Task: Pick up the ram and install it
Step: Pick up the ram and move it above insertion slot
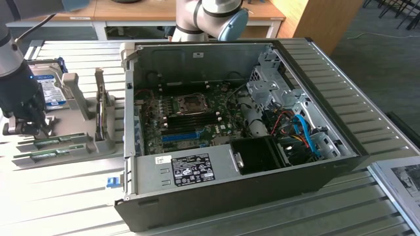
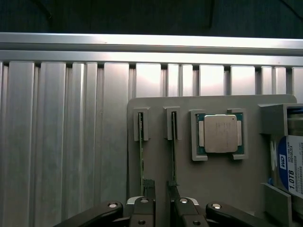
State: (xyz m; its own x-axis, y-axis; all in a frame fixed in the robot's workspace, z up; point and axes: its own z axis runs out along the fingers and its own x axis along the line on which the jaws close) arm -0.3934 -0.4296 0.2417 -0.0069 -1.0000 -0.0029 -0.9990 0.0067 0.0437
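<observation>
Ram (image 2: 141, 156) stands on its thin edge in a slot of the grey holder (image 2: 156, 105). The holder sits on the bench (image 1: 59, 206) at the exterior view's left. A 2nd ram (image 2: 173, 156) stands in the next slot, on the CPU side. Both are outside the PC, not yet put in.

The tool (image 2: 160, 188) hangs right over the 2 sticks. Its fingers (image 2: 149, 189) are apart w/ a gap between them, and nothing is clamped. Each black tip is just beside one stick; can't tell if they touch.

Next along the holder is the CPU (image 2: 220, 134), a silver square lying flat in its own pocket. Past it is the hard drive (image 2: 291, 165) w/ a blue & white label.

Going right in the exterior view, the big black PC case (image 1: 229, 196) lies on its side w/ the cover off. Inside is a green board (image 1: 167, 105) w/ a row of black slots (image 1: 196, 118) in the middle. Nearer the front is a grey power box (image 1: 190, 169) w/ a black label. Then come blue cables (image 1: 303, 130). At the far right a printed sheet (image 1: 400, 184) lies at the bench edge.
</observation>
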